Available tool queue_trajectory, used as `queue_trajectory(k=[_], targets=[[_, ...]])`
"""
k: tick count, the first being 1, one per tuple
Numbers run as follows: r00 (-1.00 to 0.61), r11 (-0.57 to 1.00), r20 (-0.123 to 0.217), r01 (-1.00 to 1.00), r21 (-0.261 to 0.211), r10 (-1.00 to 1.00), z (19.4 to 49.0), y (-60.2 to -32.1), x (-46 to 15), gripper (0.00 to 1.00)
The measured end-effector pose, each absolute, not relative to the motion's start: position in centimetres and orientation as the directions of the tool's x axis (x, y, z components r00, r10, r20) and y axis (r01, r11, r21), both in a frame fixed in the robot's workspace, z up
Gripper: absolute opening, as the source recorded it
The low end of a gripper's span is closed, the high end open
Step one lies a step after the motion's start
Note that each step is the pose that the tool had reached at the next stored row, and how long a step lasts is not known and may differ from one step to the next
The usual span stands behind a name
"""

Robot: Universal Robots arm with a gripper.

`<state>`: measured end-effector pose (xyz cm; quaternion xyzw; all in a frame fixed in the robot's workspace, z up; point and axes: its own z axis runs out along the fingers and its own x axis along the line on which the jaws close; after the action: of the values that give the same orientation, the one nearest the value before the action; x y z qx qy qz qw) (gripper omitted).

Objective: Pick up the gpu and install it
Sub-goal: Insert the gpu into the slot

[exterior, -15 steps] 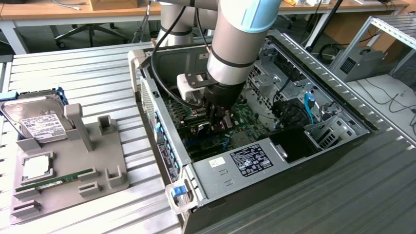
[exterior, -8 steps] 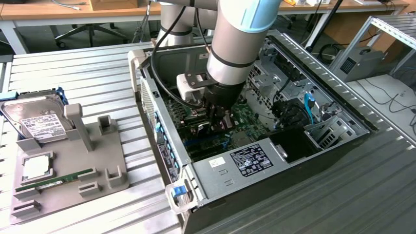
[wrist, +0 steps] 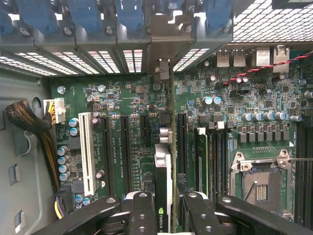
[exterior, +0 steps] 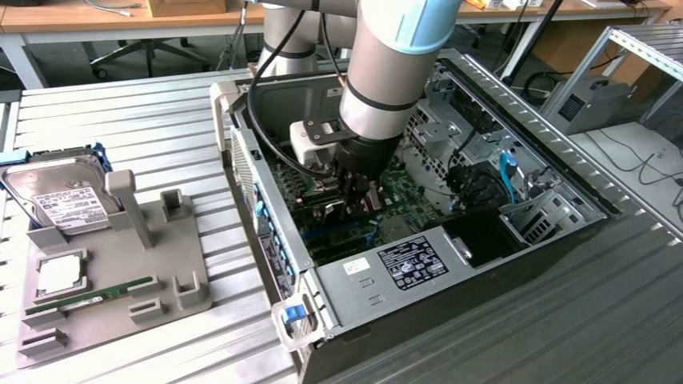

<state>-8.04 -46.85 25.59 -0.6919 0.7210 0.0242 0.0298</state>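
As I stand now: my gripper (exterior: pixel 357 196) is down inside the open computer case (exterior: pixel 243 152), which sits on the slatted tabletop (exterior: pixel 139 120).
Gripper state: drawn in most of the way, with both fingers (wrist: pixel 142 215) pressed on the flanks of the gpu (wrist: pixel 162 164); the hold looks square.
Gpu position: held on edge, well apart from the grey fixture (exterior: pixel 160 264) on the tabletop. It runs along the motherboard (wrist: pixel 127 93) among the long black slots (wrist: pixel 124 147), with its far end near the rear wall of the case.
Step in hand: installation, in my judgement; pick-up is done, seating not confirmed.
Requirement: the card's lower edge must sit true over its slot and its end bracket must meet the rear opening before any downward pressure. A skewed push risks the connector.
Hidden: the card covers the slot beneath it and its own contact edge, so I cannot tell whether it touches the board.
Hard to make out: where the card's bracket ends and the case's rear plate begins.
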Motion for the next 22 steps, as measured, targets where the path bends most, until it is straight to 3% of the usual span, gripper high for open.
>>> queue_trajectory(k=[22], targets=[[-0.02, 0.021, -0.053, -1.0, -0.007, -0.998, 25.76, -46.86, -8.03, 0.27]])
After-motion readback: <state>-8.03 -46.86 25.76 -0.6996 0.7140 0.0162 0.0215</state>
